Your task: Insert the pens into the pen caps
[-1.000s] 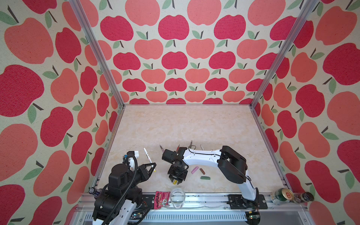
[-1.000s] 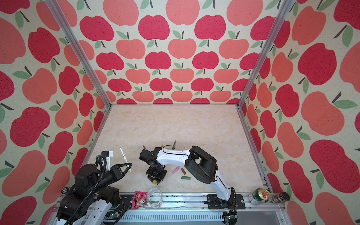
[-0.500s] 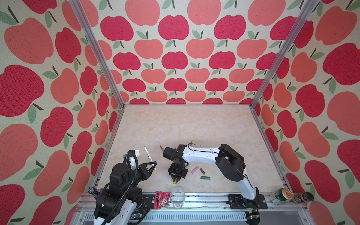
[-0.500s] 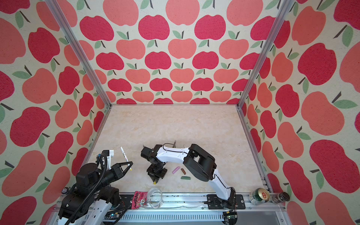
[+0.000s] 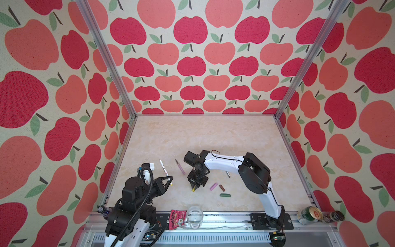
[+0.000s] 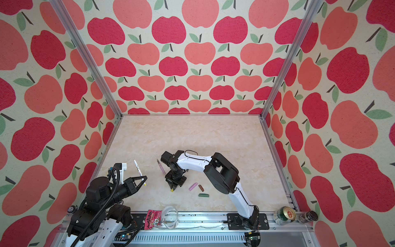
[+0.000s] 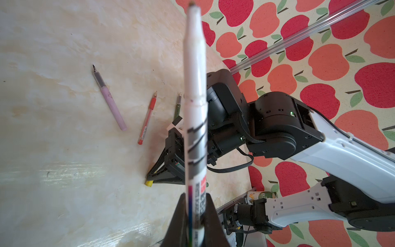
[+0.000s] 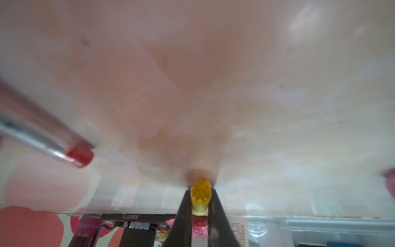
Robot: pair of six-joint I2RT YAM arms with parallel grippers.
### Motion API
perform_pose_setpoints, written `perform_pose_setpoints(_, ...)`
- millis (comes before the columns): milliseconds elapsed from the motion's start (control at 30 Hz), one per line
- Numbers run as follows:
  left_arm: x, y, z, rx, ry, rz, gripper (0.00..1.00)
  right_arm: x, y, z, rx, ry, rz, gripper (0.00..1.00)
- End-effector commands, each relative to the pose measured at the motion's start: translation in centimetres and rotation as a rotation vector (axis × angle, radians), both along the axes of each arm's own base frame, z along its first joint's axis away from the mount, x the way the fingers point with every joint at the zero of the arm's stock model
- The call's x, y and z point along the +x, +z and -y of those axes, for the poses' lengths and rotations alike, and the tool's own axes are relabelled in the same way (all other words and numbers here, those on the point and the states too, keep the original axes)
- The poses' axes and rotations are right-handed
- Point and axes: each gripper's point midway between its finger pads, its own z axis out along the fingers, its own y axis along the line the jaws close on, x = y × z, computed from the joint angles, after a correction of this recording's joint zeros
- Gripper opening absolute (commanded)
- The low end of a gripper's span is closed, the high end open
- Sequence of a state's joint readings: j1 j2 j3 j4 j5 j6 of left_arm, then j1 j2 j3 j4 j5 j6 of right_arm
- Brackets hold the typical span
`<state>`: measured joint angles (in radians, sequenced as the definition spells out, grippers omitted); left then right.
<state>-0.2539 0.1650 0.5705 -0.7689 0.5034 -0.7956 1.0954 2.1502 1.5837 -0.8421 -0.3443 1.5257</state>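
We see the yellow cap (image 8: 200, 200) pinched in our right gripper (image 8: 201, 191), low over the counter (image 5: 192, 139). Well to its left, our left gripper (image 7: 195, 198) is clamped on a white pen (image 7: 195, 96), raised off the counter, tip pointing away from the gripper.

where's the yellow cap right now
In both top views the yellow cap is near the front middle of the table, pinched in the right gripper, just left of the pink cap.
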Motion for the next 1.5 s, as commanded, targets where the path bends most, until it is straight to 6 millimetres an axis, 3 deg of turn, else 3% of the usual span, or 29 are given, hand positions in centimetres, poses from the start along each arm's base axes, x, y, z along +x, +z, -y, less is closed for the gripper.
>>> perform_pose_setpoints(0,0.3,-0.3,0.6,-0.014,-0.030,-0.009,0.00,3.2,-1.8,3.1,-0.098,-0.018,0.118,0.14)
perform_pose_setpoints(500,3.6,-1.5,2.2,-0.008,-0.061,-0.061,0.00,9.9,-2.0,11.5,-0.155,-0.117,0.191,0.19)
perform_pose_setpoints(700,4.7,-1.9,4.0,0.027,-0.113,-0.063,0.00,11.6,-2.4,14.8,-0.173,-0.160,0.207,0.21)
perform_pose_setpoints(900,5.5,-2.8,6.8,0.078,-0.191,-0.077,0.00,13.1,-1.8,15.7,-0.134,-0.178,0.233,0.30)
perform_pose_setpoints(1167,5.6,-2.7,10.2,0.156,-0.331,-0.030,0.00,14.7,3.4,15.1,-0.030,0.008,0.400,0.49)
perform_pose_setpoints(1367,5.3,-2.5,10.4,0.193,-0.352,-0.022,0.00,14.6,9.8,13.4,0.172,0.443,0.596,0.51)
perform_pose_setpoints(1467,5.1,-2.2,10.3,0.199,-0.361,-0.012,0.00,13.5,12.5,13.0,0.246,0.706,0.655,0.53)
